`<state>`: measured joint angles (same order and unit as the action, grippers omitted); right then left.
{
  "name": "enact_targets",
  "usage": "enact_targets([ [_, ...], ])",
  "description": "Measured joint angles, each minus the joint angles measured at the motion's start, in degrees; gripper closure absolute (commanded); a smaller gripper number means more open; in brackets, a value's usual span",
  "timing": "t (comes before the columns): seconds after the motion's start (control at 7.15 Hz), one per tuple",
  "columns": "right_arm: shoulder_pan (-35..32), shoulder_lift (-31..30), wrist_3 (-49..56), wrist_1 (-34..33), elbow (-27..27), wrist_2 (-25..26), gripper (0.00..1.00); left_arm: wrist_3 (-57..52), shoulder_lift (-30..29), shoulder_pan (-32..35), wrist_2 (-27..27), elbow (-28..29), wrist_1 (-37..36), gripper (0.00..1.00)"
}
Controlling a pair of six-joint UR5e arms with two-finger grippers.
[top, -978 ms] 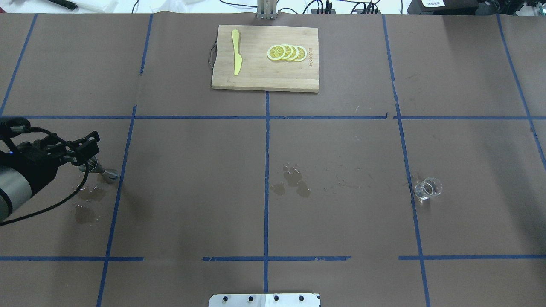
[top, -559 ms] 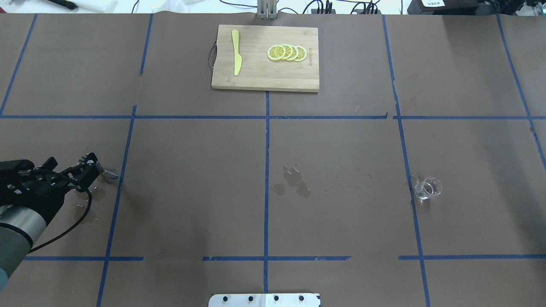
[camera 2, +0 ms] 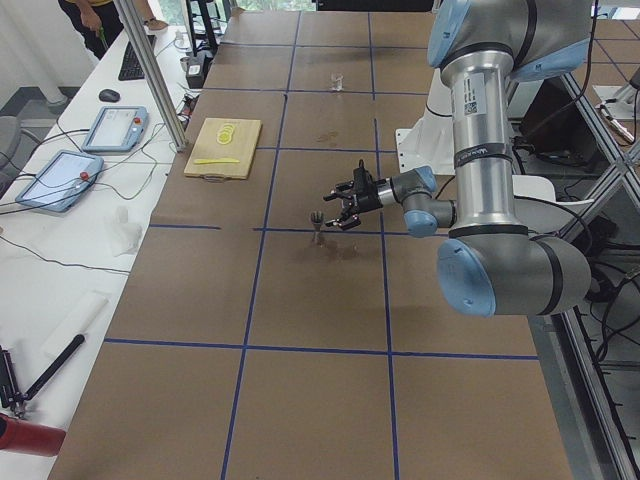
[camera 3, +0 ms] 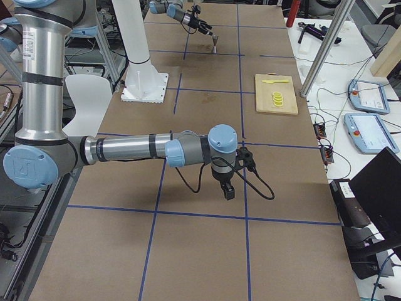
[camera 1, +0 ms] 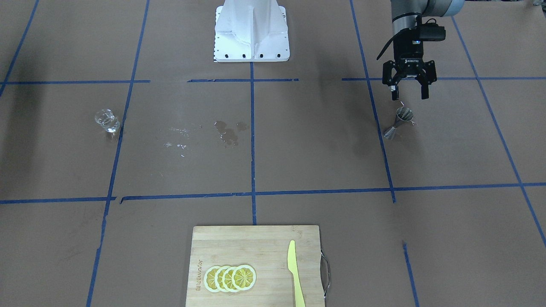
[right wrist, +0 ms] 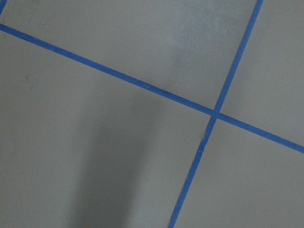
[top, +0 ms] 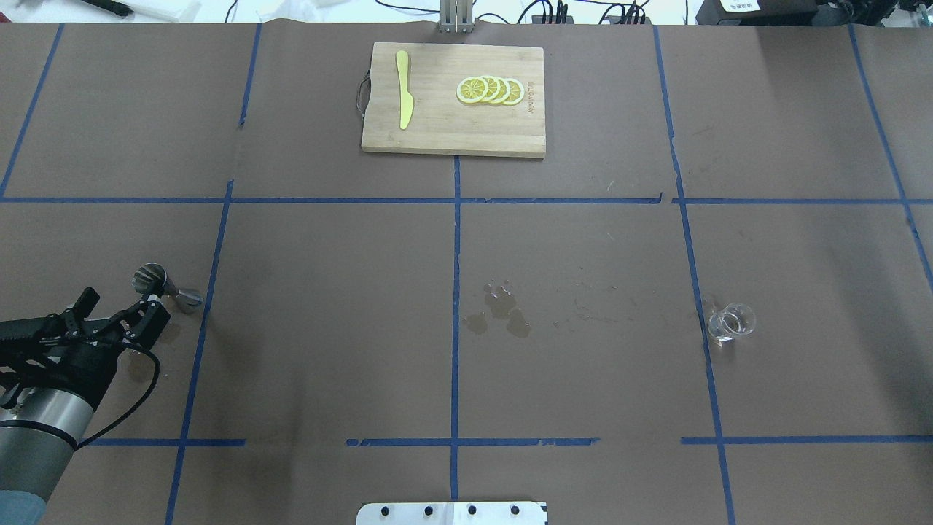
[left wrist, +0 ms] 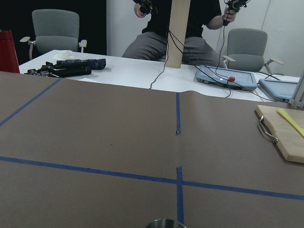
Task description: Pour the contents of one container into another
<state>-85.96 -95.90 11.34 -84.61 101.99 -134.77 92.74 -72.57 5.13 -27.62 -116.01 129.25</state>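
Note:
The metal jigger [top: 166, 286] stands upright on the brown paper at the left, beside a blue tape line; the front view also shows the jigger [camera 1: 399, 121]. My left gripper [camera 1: 408, 97] hangs open just behind it, on the robot's side, touching nothing. Only the jigger's rim [left wrist: 165, 223] peeks in at the bottom of the left wrist view. The clear glass [top: 732, 321] stands alone far to the right. My right gripper [camera 3: 227, 190] shows only in the exterior right view, low over bare paper, and it is open.
A wooden cutting board [top: 452, 131] with lemon slices [top: 490, 90] and a yellow knife [top: 403, 89] lies at the table's far edge. Wet spots [top: 501, 310] mark the paper at the middle, and more lie under the left gripper. The robot's white base [camera 1: 251, 32] stands near.
My left gripper has drawn back toward the robot's base, off the jigger, whose upper cup now shows free. The jigger and the glass have stayed in place.

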Motion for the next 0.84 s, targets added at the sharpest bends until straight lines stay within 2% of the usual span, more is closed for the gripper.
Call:
enact_targets([
  [0.28,0.0,-0.1,0.0,0.7,-0.2,0.1,0.0,-0.2,-1.4,-1.1,3.0,3.1,0.3,0.01],
  [0.84,-0.1,-0.5,0.0,1.6,0.0,0.1,0.0,-0.8,-5.3,-1.8,3.9,9.4,0.3,0.01],
])
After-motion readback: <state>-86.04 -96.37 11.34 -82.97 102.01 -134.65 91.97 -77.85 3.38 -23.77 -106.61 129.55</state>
